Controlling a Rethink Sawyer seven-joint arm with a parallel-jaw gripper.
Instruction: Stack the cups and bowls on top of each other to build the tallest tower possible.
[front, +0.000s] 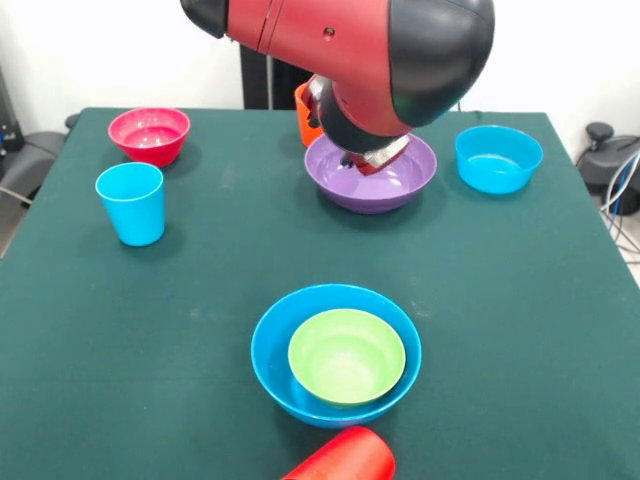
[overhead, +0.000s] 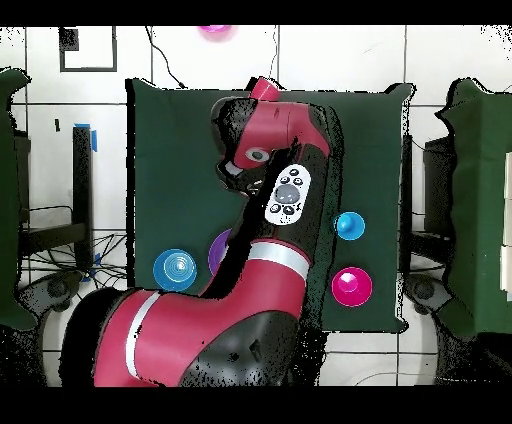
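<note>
So the arm (front: 350, 60) is bent right down over the purple bowl (front: 370, 180), and the fingers (front: 375, 155) are still well above it, but the bulky red and black housing covers them, so I honestly can't tell if they're spread, closed or holding anything. Tucked right behind the fingers, mostly hidden by the arm, there's an orange cup (front: 304, 118) standing just beside the purple bowl's back rim. Off to one side of the fingers, close by, sits a smaller blue bowl (front: 498, 158), empty and upright. On the other side, well apart, there's a pink bowl (front: 149, 134), and a bit nearer the camera than that a light blue cup (front: 131, 203) standing upright with its mouth up. Well in front of the fingers, toward the camera, a big blue bowl (front: 335, 355) has a lime green bowl (front: 346, 355) nested inside it. Just in front of that pair a red cup (front: 345, 458) lies on its side at the picture's bottom edge. Everything rests on the dark green worktop (front: 200, 300). From overhead the arm hides most of the middle.
</note>
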